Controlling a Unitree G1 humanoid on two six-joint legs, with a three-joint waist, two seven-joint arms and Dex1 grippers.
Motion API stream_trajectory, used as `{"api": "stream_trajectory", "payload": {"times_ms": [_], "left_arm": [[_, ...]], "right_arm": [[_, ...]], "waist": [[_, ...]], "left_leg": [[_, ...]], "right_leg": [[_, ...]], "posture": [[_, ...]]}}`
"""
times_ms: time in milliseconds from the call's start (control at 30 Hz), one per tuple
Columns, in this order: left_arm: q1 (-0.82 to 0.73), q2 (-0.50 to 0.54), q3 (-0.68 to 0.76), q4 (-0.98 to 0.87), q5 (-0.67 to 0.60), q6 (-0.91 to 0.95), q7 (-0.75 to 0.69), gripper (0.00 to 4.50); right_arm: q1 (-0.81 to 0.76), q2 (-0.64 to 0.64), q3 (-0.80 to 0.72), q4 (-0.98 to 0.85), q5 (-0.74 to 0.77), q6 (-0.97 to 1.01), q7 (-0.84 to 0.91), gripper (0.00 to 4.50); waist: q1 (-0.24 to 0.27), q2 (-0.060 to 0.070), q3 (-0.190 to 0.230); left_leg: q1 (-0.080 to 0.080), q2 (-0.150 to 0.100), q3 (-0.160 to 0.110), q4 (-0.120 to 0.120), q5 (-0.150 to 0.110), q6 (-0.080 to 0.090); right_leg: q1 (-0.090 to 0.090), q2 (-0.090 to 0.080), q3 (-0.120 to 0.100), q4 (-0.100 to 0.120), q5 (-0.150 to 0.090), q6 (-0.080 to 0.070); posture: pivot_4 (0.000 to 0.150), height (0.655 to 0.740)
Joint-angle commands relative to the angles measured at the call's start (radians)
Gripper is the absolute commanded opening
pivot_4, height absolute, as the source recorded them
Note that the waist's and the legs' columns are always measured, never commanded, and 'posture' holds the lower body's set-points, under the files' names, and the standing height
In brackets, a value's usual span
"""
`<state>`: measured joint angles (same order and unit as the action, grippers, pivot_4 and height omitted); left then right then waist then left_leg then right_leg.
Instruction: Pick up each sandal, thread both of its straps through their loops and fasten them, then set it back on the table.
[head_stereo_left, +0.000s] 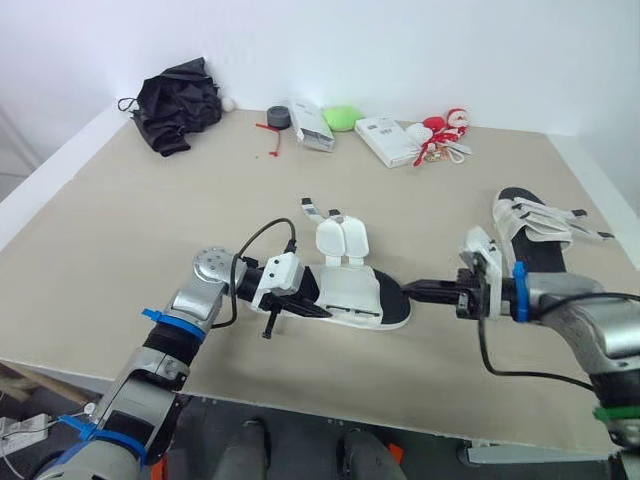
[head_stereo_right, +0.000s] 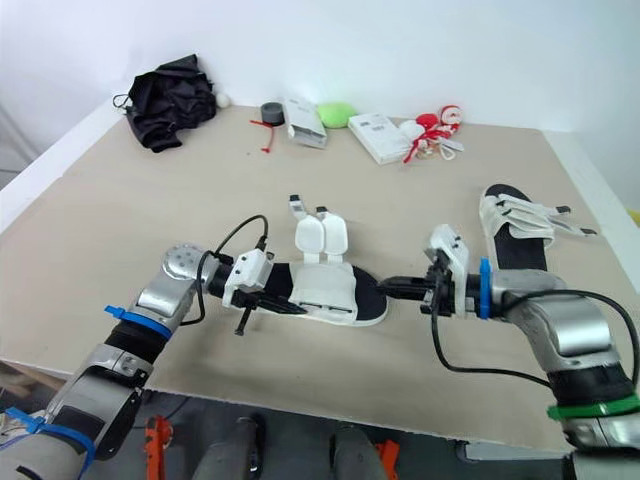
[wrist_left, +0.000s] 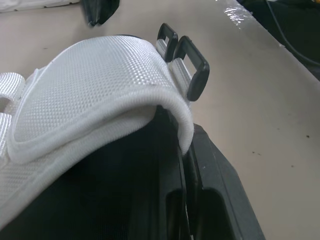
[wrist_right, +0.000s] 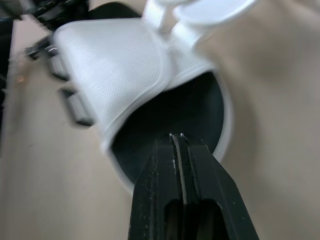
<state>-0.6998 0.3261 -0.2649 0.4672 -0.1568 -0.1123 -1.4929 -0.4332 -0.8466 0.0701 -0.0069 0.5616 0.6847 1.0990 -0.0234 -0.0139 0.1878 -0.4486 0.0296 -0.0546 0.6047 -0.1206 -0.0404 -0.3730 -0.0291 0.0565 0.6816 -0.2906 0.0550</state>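
right wrist view: pincer (wrist_right: 176, 136) at sandal (wrist_right: 115, 65)

L arm (head_stereo_left: 150, 375) in from bottom-left, forearm angled fwd and inward, wrist roughly level. L gripper (wrist_left: 187, 165) points toward the robot's right, its fingers (wrist_left: 215, 200) pressed tight together w/ just a hairline slit btwn them. R arm (head_stereo_left: 590, 320) bent hard at the elbow, forearm running straight across toward the left. R gripper (wrist_right: 176, 137) low and horizontal, fingers flat against each other too. Both grippers aim at one another, tips near but apart.
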Motion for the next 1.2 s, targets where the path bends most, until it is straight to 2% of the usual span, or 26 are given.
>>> {"api": "stream_trajectory", "payload": {"times_ms": [33, 333, 467, 767, 867, 1000, 1133, 1200], "left_arm": [[0.000, -0.013, -0.006, 0.004, -0.002, 0.002, 0.022, 0.00], [0.004, 0.015, 0.013, -0.001, -0.021, 0.005, 0.009, 0.00], [0.006, 0.018, 0.011, 0.000, -0.021, 0.007, 0.010, 0.00], [0.010, 0.050, 0.030, -0.011, -0.025, 0.025, 0.033, 0.00], [0.014, 0.061, 0.039, -0.041, -0.060, 0.097, 0.022, 0.86], [0.031, 0.097, 0.054, -0.117, -0.100, 0.195, 0.014, 2.68], [0.078, 0.193, 0.069, -0.264, -0.177, 0.443, 0.008, 4.49], [0.104, 0.258, 0.096, -0.351, -0.251, 0.614, 0.010, 4.49]], "right_arm": [[-0.072, 0.041, 0.065, 0.033, -0.049, -0.038, 0.059, 0.05], [-0.105, 0.152, 0.165, 0.045, -0.120, -0.039, 0.074, 0.05], [-0.097, 0.173, 0.212, 0.109, -0.215, -0.044, 0.027, 0.05], [-0.098, 0.201, 0.214, 0.121, -0.251, -0.038, 0.034, 0.05], [-0.104, 0.212, 0.215, 0.125, -0.253, -0.039, 0.038, 0.00], [-0.109, 0.222, 0.223, 0.135, -0.263, -0.045, 0.045, 0.00], [-0.114, 0.226, 0.227, 0.141, -0.271, -0.049, 0.058, 0.00], [-0.117, 0.227, 0.227, 0.145, -0.275, -0.051, 0.063, 0.00]], "waist": [[0.001, 0.000, 0.000], [0.000, 0.000, 0.000], [-0.003, 0.000, 0.000], [-0.015, -0.005, -0.005], [-0.020, -0.006, -0.005], [-0.025, -0.006, -0.005], [-0.028, -0.006, -0.005], [-0.027, -0.006, -0.005]], "left_leg": [[0.000, 0.000, 0.000, 0.000, 0.000, 0.000], [0.001, 0.001, 0.000, -0.001, 0.000, -0.001], [0.003, 0.004, 0.000, -0.001, 0.000, -0.001], [0.009, 0.006, 0.000, -0.002, 0.001, -0.001], [0.009, 0.006, 0.000, -0.002, 0.001, -0.001], [0.009, 0.008, 0.000, -0.003, 0.001, -0.001], [0.009, 0.011, 0.000, -0.005, 0.001, -0.001], [0.009, 0.014, 0.000, -0.006, 0.000, -0.001]], "right_leg": [[0.000, 0.000, 0.000, 0.000, 0.000, 0.000], [0.000, 0.001, 0.000, 0.000, 0.001, -0.001], [0.001, 0.004, 0.000, 0.000, 0.002, -0.002], [0.004, 0.005, 0.001, 0.000, 0.002, -0.010], [0.004, 0.006, 0.001, 0.000, 0.002, -0.010], [0.003, 0.007, 0.001, 0.000, 0.004, -0.008], [0.002, 0.011, 0.002, 0.000, 0.003, -0.009], [0.001, 0.013, 0.002, 0.000, 0.003, -0.010]], "posture": [[0.150, 0.7322], [0.150, 0.7322], [0.150, 0.7322], [0.150, 0.7322], [0.150, 0.7322], [0.150, 0.7322], [0.150, 0.7322], [0.150, 0.7322]]}}
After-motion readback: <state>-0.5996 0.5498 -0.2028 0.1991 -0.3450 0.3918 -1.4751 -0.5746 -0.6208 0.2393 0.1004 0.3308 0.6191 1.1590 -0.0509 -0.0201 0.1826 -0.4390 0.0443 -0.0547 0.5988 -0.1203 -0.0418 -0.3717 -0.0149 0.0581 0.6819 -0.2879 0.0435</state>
